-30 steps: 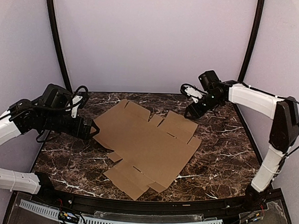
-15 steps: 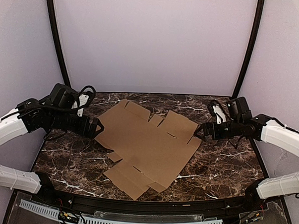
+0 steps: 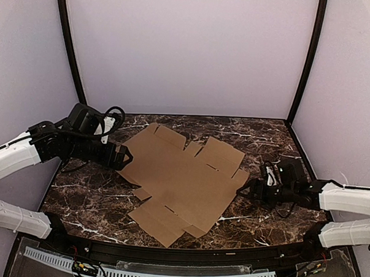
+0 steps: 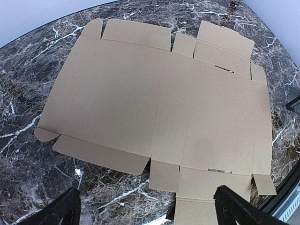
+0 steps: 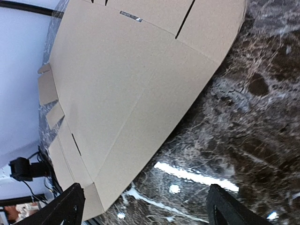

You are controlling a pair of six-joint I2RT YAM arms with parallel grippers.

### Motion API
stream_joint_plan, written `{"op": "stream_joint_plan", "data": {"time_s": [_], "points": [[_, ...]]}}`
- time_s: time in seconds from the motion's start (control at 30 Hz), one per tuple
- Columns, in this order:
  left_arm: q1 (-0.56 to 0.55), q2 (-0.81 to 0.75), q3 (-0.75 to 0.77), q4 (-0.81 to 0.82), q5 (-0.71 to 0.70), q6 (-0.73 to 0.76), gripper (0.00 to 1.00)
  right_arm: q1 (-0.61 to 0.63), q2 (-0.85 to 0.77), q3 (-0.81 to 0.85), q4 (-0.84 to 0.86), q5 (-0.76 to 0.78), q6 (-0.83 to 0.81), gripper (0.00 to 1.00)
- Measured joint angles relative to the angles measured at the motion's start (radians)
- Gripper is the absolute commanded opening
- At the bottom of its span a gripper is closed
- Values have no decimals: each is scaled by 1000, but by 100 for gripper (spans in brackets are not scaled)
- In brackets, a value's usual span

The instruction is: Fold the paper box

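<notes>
- Top external view: a paper box, unfolded into one flat sheet of plain brown corrugated cardboard cut with flaps and slots, lies in the middle of a dark marble-patterned desk veined with white.
- The sheet is turned at an angle, with one corner pointing toward the near edge of the desk. Its flaps spread outward along two opposite sides and lie flat.
- The left tool reaches in from the left and hangs just beside the sheet's left edge. From above it is not clear whether it touches the cardboard.
- The right tool sits low over the desk, just beside the sheet's right edge, on a white and black arm that comes in from the right.
- Left wrist view: the whole sheet lies ahead, seen from above. Two black fingertips show in the bottom corners, spread wide and gripping nothing. Between them are only the desk and the sheet's nearest flaps.
- Right wrist view: the sheet is seen at a low slant, its edge running diagonally across the picture, with glossy marble catching bright reflections beside it. Two black fingertips sit in the bottom corners, spread wide and holding nothing.
- Pale lilac walls enclose the desk on three sides, with black poles rising at the back corners.
</notes>
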Motion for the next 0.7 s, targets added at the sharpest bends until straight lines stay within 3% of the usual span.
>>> {"op": "stream_joint_plan", "data": {"time_s": [0.37, 0.7], "points": [[0, 0, 0, 14, 0, 5, 100, 145, 62, -155, 353, 91, 394, 76], [0, 0, 0, 14, 4, 13, 99, 168, 290, -220, 745, 144, 614, 71]]}}
